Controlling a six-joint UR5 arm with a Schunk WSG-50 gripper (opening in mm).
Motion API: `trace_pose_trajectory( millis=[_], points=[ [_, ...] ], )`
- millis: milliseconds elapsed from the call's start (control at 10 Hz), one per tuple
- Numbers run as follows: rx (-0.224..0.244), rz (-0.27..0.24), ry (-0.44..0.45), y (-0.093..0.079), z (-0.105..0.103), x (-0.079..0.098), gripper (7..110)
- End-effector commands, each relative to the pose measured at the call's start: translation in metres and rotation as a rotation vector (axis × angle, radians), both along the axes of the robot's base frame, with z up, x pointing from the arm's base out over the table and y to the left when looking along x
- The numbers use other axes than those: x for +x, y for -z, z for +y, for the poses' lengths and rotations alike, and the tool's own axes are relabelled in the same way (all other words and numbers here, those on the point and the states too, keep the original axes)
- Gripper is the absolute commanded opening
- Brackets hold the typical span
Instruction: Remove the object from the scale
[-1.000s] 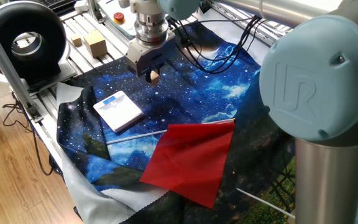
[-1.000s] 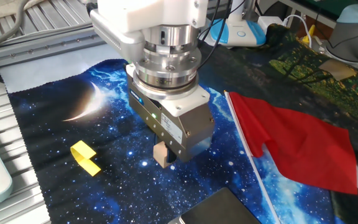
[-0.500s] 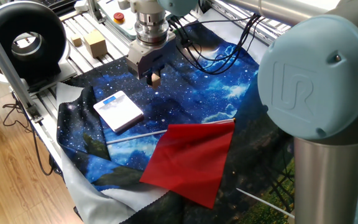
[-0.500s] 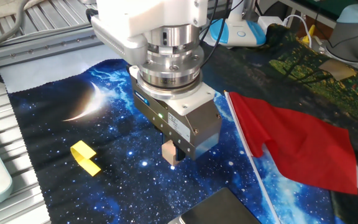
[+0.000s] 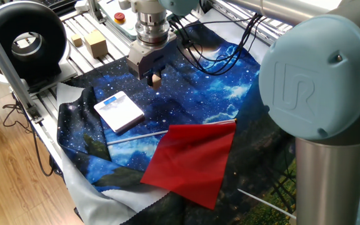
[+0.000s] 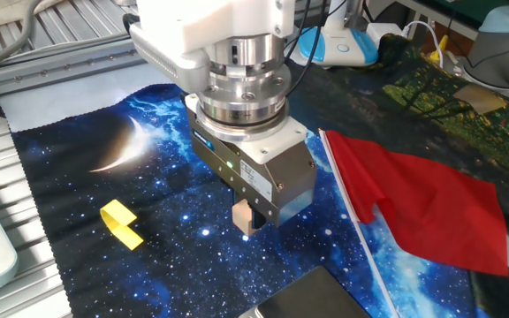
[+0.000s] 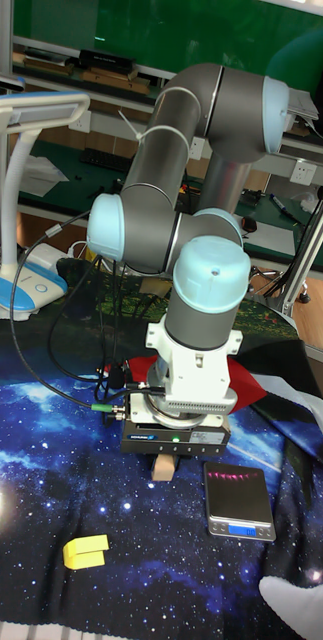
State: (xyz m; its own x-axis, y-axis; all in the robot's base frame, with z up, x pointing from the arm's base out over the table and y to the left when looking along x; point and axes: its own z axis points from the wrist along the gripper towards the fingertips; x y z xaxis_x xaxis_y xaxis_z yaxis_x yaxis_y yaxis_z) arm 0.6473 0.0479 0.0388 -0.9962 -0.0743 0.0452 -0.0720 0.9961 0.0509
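Cube (image 6: 242, 216) clamped in pincer (image 6: 247, 223)

Hidden in part: the small brown cube (image 6: 243, 216), upper half covered by the end effector (image 6: 247, 223) body; fingers partly visible, contact with the cloth below impossible to judge. Cut off by the bottom edge of the other fixed view: the scale (image 6: 312, 298), only a dark corner showing. In the tall fixed view, scale (image 7: 240, 498) display too small to read. Red cloth sheet (image 7: 243, 379) mostly hidden behind the arm there. Pale wooden block (image 5: 95, 44) far, faces unclear.
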Motion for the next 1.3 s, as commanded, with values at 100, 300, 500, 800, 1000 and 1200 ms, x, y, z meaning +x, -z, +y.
trace_pose_trajectory(
  millis=[100, 300, 500, 800, 1000, 1200],
  points=[
    [0.024, -0.017, 0.01, -0.001, 0.005, 0.005, 7],
    [0.022, -0.009, 0.003, -0.001, 0.004, 0.003, 7],
    [0.013, -0.003, 0.0, 0.013, 0.002, 0.022, 7],
    [-0.02, -0.019, -0.007, 0.043, -0.012, 0.047, 7],
    [-0.017, -0.019, -0.014, 0.042, -0.016, 0.04, 7],
    [-0.014, -0.016, -0.015, 0.039, -0.016, 0.036, 7]
  ],
)
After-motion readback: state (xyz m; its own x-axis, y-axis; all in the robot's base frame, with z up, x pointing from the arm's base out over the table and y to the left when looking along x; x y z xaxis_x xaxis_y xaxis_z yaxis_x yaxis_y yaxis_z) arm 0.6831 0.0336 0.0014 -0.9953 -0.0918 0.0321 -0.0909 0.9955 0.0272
